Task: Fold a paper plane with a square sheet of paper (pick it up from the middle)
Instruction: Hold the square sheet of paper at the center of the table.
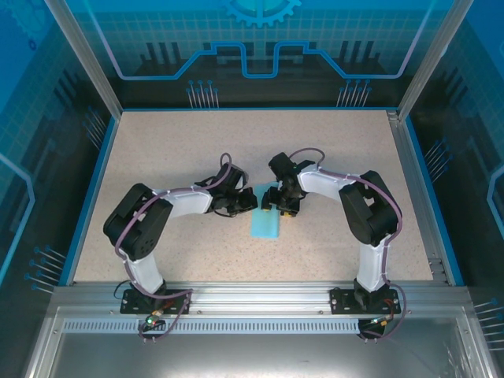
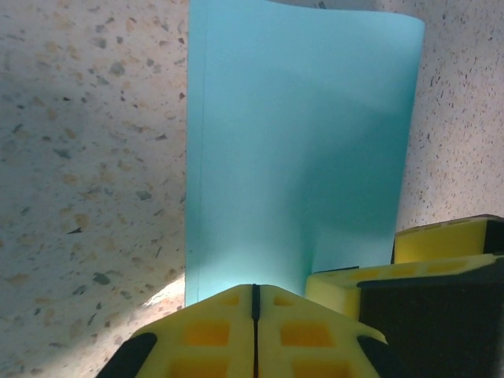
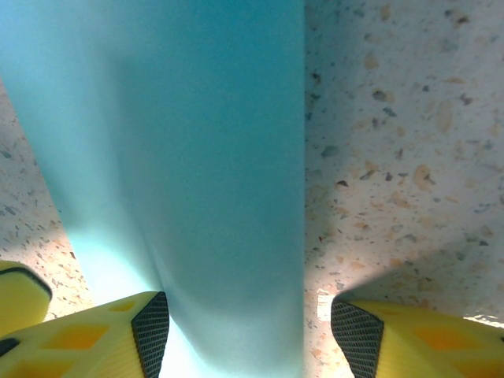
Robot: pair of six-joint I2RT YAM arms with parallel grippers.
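The square sheet of paper (image 1: pixel 265 224), thin, limp and light, lay doubled into a narrow matte strip at the middle of the speckled table (image 1: pixel 157 150). It looked easily creased and slid, best pinched at the middle. The left gripper (image 2: pixel 254 315) was closed there, and the right gripper (image 3: pixel 253 335) stood apart astride it.

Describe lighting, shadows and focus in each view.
Top external: even, sharp, soft shadows under the arms beside the paper. Left wrist: crisp paper, broad shadow over the table upper left, left gripper slightly soft. Right wrist: paper blurry, brightest by the right gripper.
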